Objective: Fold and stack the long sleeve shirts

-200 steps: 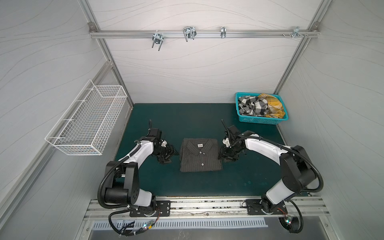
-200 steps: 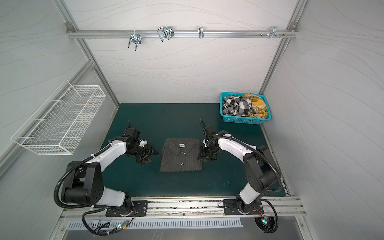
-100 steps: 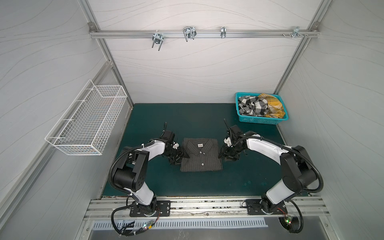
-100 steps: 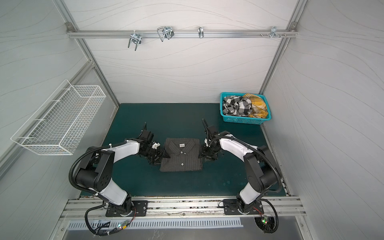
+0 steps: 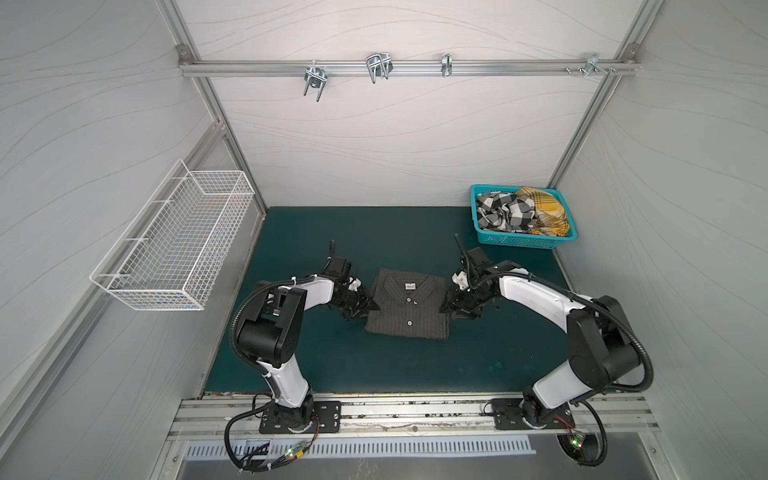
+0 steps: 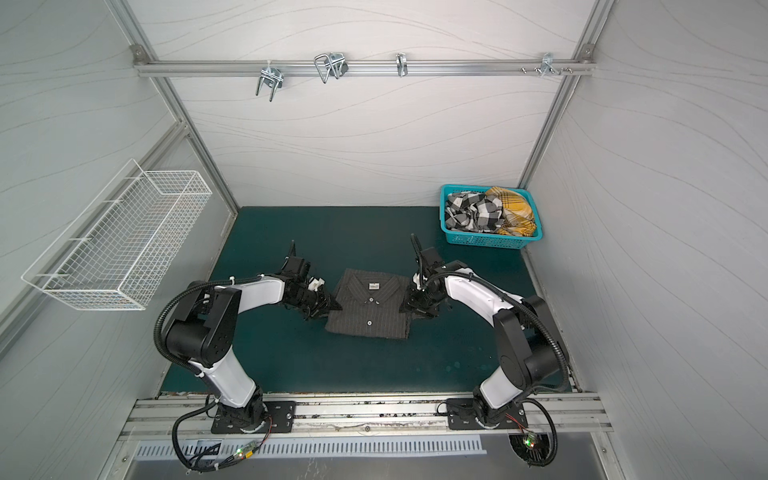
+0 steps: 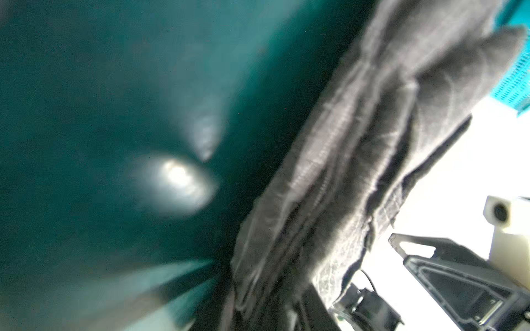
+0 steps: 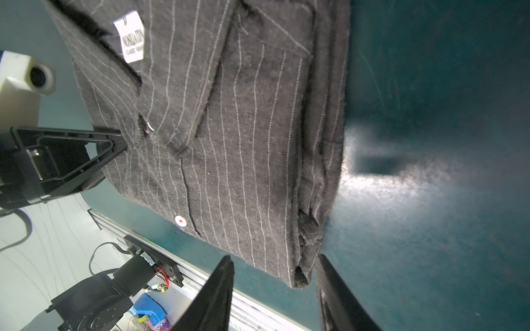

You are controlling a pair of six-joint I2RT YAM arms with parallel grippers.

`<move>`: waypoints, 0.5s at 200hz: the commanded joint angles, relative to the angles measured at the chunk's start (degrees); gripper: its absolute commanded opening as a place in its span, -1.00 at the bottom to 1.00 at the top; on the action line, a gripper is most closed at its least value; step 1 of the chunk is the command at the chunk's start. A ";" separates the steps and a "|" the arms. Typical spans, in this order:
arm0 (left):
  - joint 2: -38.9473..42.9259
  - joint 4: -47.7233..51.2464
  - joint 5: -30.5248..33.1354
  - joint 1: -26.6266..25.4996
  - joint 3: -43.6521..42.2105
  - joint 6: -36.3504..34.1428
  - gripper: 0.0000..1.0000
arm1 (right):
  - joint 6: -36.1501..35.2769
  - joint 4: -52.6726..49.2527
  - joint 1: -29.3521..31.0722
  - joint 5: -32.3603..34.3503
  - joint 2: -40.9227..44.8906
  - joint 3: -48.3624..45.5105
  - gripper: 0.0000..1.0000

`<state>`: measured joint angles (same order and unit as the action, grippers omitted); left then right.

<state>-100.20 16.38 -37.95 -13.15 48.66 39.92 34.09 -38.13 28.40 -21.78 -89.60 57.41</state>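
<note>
Left pincer (image 5: 369,306) meets the pinstriped shirt (image 5: 409,309); wrist-view blur hides its grip.

Both arms reach inward from their bases, elbows bent, wrists low over the surface, tips facing each other. The left tool (image 5: 369,306) points toward the right one; whether its jaws are parted or pressed together cannot be told. The right tool (image 5: 444,307) has its fingers (image 8: 218,292) standing apart.
</note>
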 commanded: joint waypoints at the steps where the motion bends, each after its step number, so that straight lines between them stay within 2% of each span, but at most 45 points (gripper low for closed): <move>1: -2.02 -3.65 2.09 -0.12 0.76 1.51 -0.68 | -0.50 -1.51 -0.35 -0.37 0.81 0.16 -0.04; 17: -1.88 -1.89 2.97 -0.22 2.50 1.24 -0.82 | -0.69 -1.81 -0.80 -0.33 1.23 0.12 -0.05; 45: -1.80 7.44 8.12 -0.06 9.34 -4.51 -1.00 | -1.89 -3.38 -4.29 -1.71 2.54 1.03 -0.05; 69: -1.67 14.28 13.28 1.36 15.22 -8.02 -1.00 | -3.20 -5.03 -6.96 -1.75 4.14 2.03 -0.05; 100: -2.64 18.46 18.12 5.51 20.50 -8.95 -1.00 | -3.63 -6.56 -8.08 -2.51 5.58 2.36 -0.06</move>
<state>-101.67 28.88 -26.74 -10.87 64.82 33.69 31.64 -41.23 20.84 -22.81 -86.19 58.37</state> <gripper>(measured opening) 0.064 0.474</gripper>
